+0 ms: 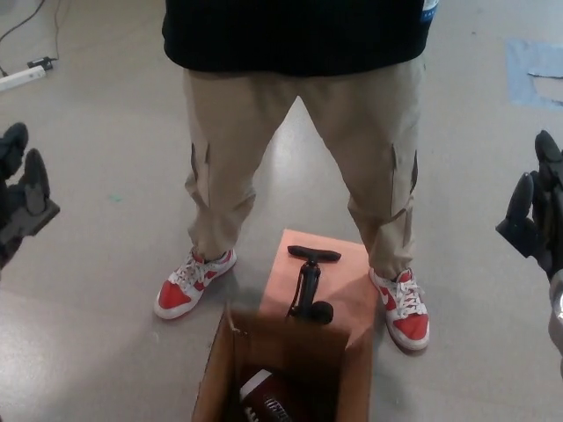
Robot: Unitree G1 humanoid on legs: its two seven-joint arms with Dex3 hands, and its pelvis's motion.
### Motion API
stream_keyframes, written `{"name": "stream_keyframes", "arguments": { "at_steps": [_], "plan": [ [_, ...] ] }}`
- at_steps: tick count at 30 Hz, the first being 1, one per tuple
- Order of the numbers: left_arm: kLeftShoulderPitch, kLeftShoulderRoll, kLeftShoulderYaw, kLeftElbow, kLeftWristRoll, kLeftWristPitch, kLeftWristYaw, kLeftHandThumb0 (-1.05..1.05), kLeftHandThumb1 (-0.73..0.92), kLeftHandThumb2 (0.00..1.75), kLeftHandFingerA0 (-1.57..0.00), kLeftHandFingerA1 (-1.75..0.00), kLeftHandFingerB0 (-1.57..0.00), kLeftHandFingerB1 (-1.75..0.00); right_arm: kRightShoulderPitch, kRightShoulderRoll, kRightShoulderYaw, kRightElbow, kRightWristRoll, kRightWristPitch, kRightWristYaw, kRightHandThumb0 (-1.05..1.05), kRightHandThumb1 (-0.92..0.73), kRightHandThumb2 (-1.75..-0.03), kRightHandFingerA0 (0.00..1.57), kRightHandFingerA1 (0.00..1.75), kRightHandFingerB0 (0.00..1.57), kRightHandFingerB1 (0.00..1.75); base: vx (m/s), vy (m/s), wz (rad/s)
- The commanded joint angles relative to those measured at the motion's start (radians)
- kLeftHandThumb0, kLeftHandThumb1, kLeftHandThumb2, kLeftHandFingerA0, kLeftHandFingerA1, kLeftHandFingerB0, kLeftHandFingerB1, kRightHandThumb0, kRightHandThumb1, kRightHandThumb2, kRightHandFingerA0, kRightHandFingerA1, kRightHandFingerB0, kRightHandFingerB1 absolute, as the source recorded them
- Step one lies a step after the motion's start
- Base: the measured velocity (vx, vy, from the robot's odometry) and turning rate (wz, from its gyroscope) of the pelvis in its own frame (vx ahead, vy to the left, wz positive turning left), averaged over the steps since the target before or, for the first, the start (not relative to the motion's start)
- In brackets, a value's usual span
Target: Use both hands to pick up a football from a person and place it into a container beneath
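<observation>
Left hand (22, 198) and right hand (537, 220) spread, empty.
Football (268, 403) lies in box (215, 378); light, firm, slick: clasp its flanks.

Black hand pump (310, 286) upright on an orange board (347, 281); 2 red-and-white sneakers (192, 283) flanking it; blue tape patch (532, 70) far right; white power strip (22, 76) far left

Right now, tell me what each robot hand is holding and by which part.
Nothing. The left robot hand and right robot hand are both open and apart at the picture's edges; the football lies in the cardboard box.
</observation>
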State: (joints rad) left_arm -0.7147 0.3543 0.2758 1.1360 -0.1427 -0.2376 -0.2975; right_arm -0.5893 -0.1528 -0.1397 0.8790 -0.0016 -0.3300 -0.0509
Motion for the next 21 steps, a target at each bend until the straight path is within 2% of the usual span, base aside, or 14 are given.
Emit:
{"name": "stream_keyframes", "arguments": {
  "at_steps": [1, 2, 5, 7, 8, 19, 20, 21],
  "plan": [
    [0.045, 0.054, 0.025, 0.029, -0.015, -0.051, -0.047, -0.83, 0.74, 0.97, 0.00, -0.05, 0.00, -0.05, -0.025, 0.001, -0.021, -0.024, 0.026, -0.010, -0.005, -0.89, -0.86, -1.17, 0.00, 0.11, 0.00, 0.10, 0.00, 0.000, 0.00],
    [0.073, 0.066, 0.026, 0.039, -0.009, -0.055, -0.048, -0.90, 0.80, 1.12, 0.00, -0.10, 0.00, -0.07, -0.015, 0.005, -0.022, -0.027, 0.027, -0.009, -0.007, -0.89, -0.86, -1.17, 0.00, 0.11, 0.00, 0.09, 0.00, 0.000, 0.00],
    [0.100, 0.077, 0.035, 0.058, -0.013, -0.059, -0.057, -0.86, 0.78, 1.11, 0.00, -0.14, 0.00, -0.10, -0.010, 0.000, -0.017, -0.009, 0.013, -0.018, -0.013, -0.87, -0.89, -1.18, 0.00, 0.11, 0.00, 0.09, 0.00, 0.000, 0.00],
    [0.126, 0.096, 0.039, 0.075, -0.008, -0.048, -0.060, -0.90, 0.80, 1.13, 0.00, -0.13, 0.00, -0.08, -0.005, -0.002, -0.005, 0.034, -0.003, -0.021, -0.007, -0.85, -0.88, -1.17, 0.00, 0.11, 0.00, 0.10, 0.00, 0.000, 0.00],
    [0.135, 0.098, 0.054, 0.075, -0.023, -0.047, -0.075, -0.83, 0.74, 1.10, 0.00, -0.18, 0.00, -0.14, -0.006, -0.003, 0.004, 0.060, -0.013, -0.030, -0.009, -0.87, -0.88, -1.17, 0.00, 0.12, 0.00, 0.08, 0.00, 0.000, 0.00],
    [0.153, 0.109, 0.068, 0.090, -0.016, -0.053, -0.109, -0.82, 0.72, 1.10, 0.00, -0.18, 0.00, -0.16, -0.027, -0.036, 0.044, 0.265, -0.046, -0.033, 0.003, -0.87, -0.86, -1.16, 0.00, 0.14, 0.00, 0.10, 0.00, 0.000, 0.00],
    [0.158, 0.106, 0.068, 0.092, -0.014, -0.057, -0.108, -0.81, 0.72, 1.09, 0.00, -0.19, 0.00, -0.17, -0.025, -0.039, 0.050, 0.282, -0.052, -0.021, 0.003, -0.86, -0.83, -1.15, 0.07, 0.27, 0.06, 0.13, 0.00, 0.000, 0.00],
    [0.162, 0.105, 0.062, 0.094, -0.006, -0.062, -0.101, -0.82, 0.73, 1.10, 0.00, -0.19, 0.00, -0.16, -0.025, -0.042, 0.055, 0.301, -0.056, -0.013, 0.008, -0.85, -0.82, -1.14, 0.07, 0.33, 0.06, 0.14, 0.00, 0.000, 0.00]
  ]
}}
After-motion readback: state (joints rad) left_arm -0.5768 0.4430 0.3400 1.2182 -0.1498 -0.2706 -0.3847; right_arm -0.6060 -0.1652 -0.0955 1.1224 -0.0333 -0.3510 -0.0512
